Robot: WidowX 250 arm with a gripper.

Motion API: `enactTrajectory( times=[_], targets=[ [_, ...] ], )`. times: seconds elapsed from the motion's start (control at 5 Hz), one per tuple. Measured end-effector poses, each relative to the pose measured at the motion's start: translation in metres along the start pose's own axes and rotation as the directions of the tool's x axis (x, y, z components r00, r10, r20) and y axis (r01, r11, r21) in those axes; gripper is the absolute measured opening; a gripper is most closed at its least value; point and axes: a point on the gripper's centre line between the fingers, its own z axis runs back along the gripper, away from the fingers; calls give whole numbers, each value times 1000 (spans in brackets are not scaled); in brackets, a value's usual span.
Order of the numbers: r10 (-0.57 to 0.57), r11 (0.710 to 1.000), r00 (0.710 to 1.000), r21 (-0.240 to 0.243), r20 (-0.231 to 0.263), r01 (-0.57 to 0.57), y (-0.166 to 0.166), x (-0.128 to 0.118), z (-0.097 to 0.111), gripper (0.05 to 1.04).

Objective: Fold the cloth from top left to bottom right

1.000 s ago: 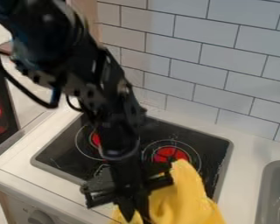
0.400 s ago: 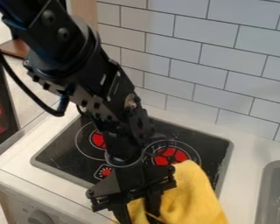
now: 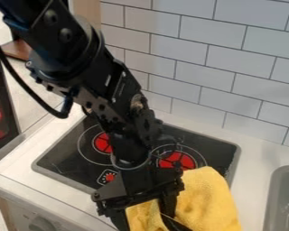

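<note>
One cloth | yellow | fuzzy | creased | draped over stove edge

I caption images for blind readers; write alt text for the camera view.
A black robot arm slants down from the upper left, its tool at a yellow cloth partly covering a black stovetop. White counter surrounds the stovetop, with a gray sink at right.

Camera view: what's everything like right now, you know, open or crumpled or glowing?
Yellow cloth: rumpled, covering the stove's front right corner.
End effector: open, at the cloth.
Stove: red burner circles showing; can't tell if it's on.
Knob: can't tell which way it's turned.
Dark box: glowing red.
Cable: hanging in a curve.
</note>
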Motion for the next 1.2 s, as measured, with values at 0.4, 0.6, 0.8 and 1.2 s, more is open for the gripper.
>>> enactTrajectory(
  times=[0.4,0.6,0.8,1.2],
  targets=[
    [-4,1000,997,-19,76,6,-4,-2,30,996],
    [0,999,998,-41,56,2,-6,-6,48,1001],
    [10,996,999,-95,52,-5,-10,-3,70,1001],
    [13,992,999,-126,36,-9,-13,1,84,1001]
  ],
)
